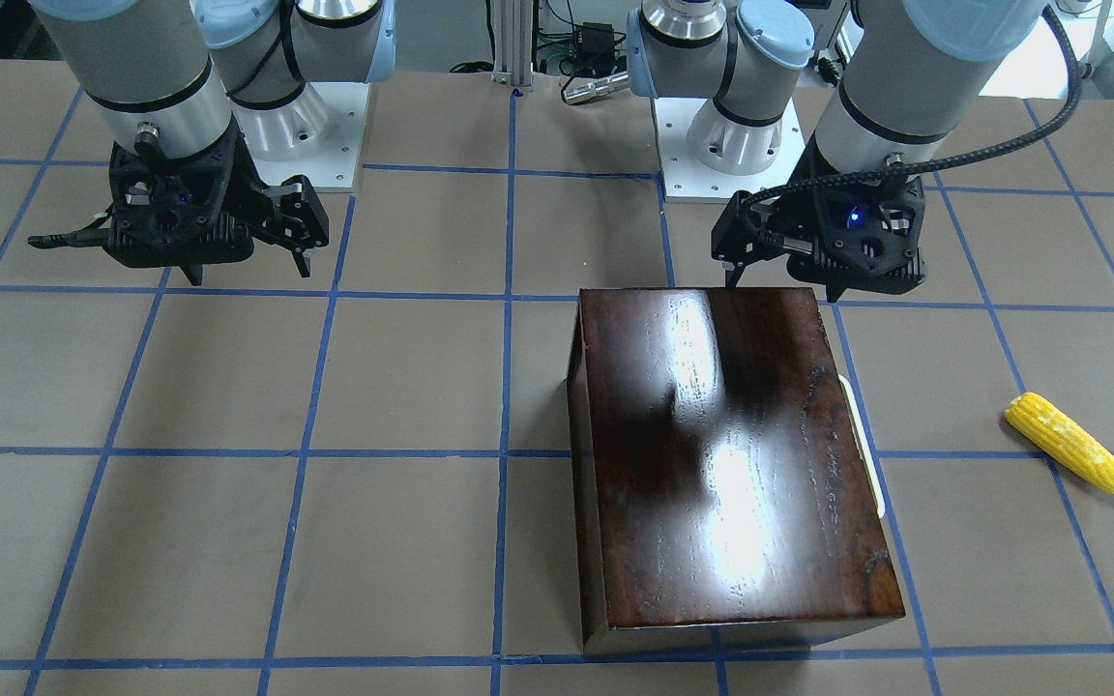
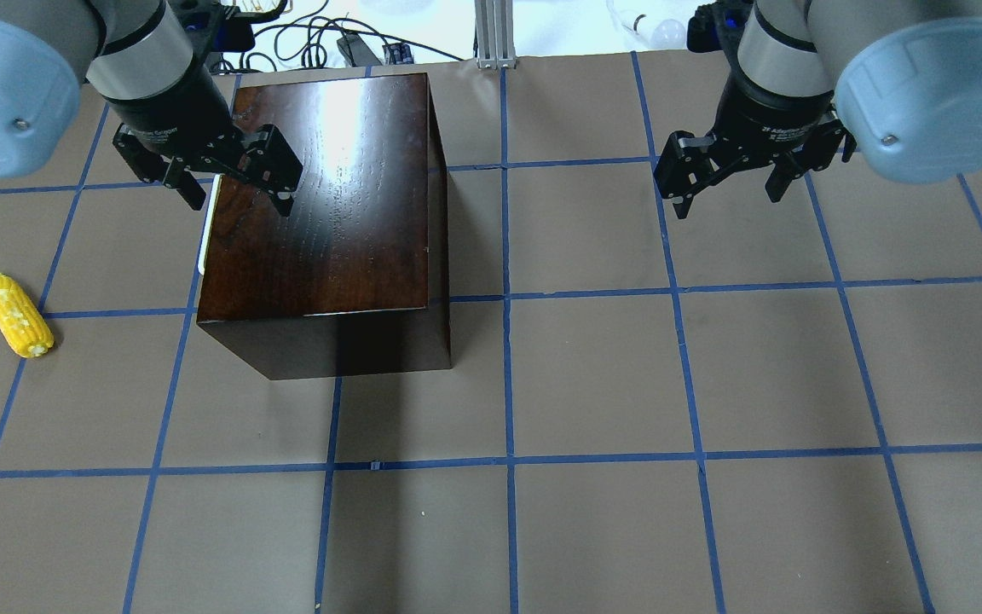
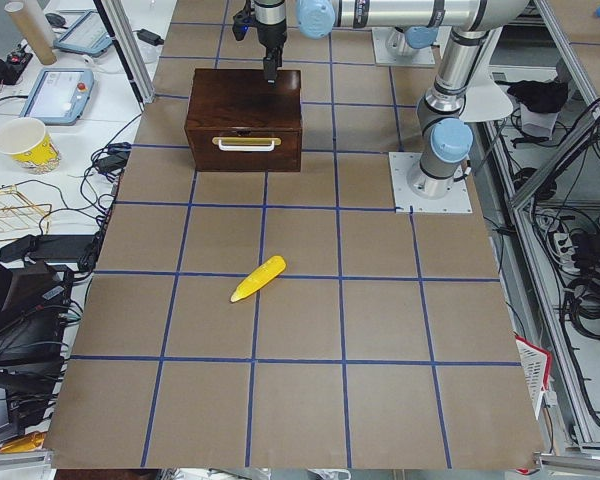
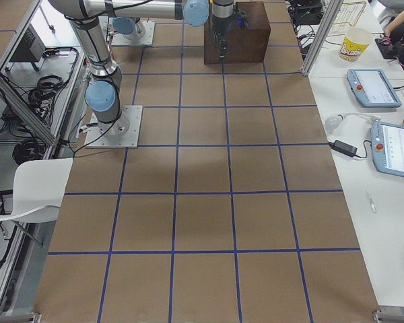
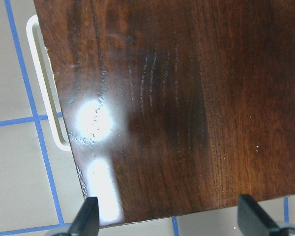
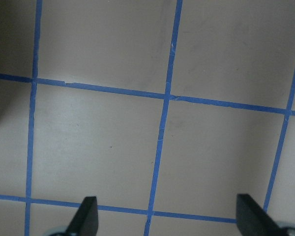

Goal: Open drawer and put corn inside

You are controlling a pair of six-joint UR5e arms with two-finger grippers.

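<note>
The dark wooden box (image 2: 329,213) stands on the table's left half. Its drawer (image 3: 245,150) is closed, and the slim white handle (image 2: 208,243) faces the table's left end. The yellow corn (image 2: 18,314) lies on the table well left of the box, though right of it in the front view (image 1: 1074,447). My left gripper (image 2: 239,200) is open and empty, hovering over the box top's far-left corner near the handle edge (image 5: 44,93). My right gripper (image 2: 730,202) is open and empty above bare table on the right.
Blue tape lines grid the brown table (image 2: 593,384). The arms' white base plates (image 1: 320,145) (image 1: 683,155) sit at the robot's edge. Side benches hold tablets (image 4: 374,87) and a yellow cup (image 3: 25,145).
</note>
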